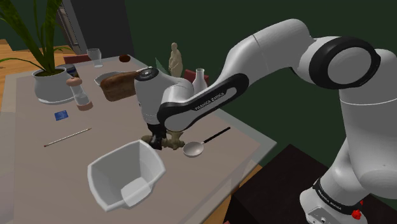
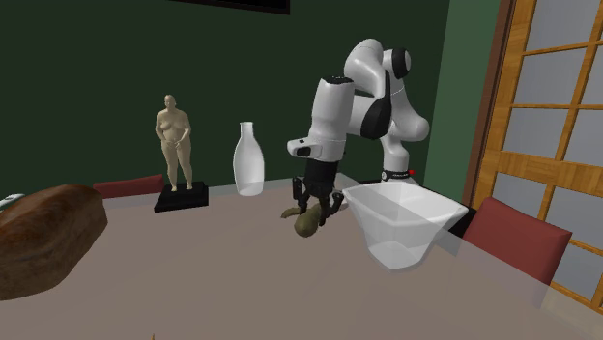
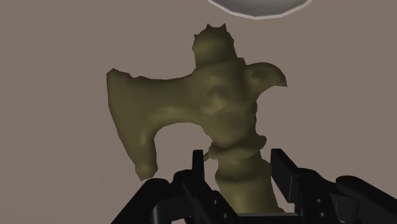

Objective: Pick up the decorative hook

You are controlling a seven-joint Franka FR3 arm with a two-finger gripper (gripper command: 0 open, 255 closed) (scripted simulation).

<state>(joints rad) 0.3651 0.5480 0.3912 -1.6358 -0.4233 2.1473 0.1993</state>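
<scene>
The decorative hook [image 1: 170,146] lay on the counter [image 1: 114,121], close to the edge nearest the stand, between a white tub [image 1: 121,151] and the bowl of a spoon [image 1: 194,149]. The hand [image 1: 162,141] stood straight down over it. In the wrist view the two black fingers [image 3: 283,168] stood open on either side of the hook's [image 3: 216,102] narrow stem, not yet pinching it. The broad curved arm and the knobbly crown reached out beyond the fingertips. From the second exterior view the hook [image 2: 306,223] lay just under the hand [image 2: 314,208], at counter level. It had not yet left the surface.

The piece looked like a cast, olive-brown ornament: stiff, lumpy, probably fairly dense for its bulk, and not likely to give under pressure. Its surface was uneven, so the fingers would probably bear on ridges, not on flat faces. The stem seemed the sensible place to hold, being the slimmest part. Most of the weight lay out towards the wide arm, though, so the hook might swing or twist in the grip on a fast lift. The spoon lay just beside it and could be nudged.
</scene>
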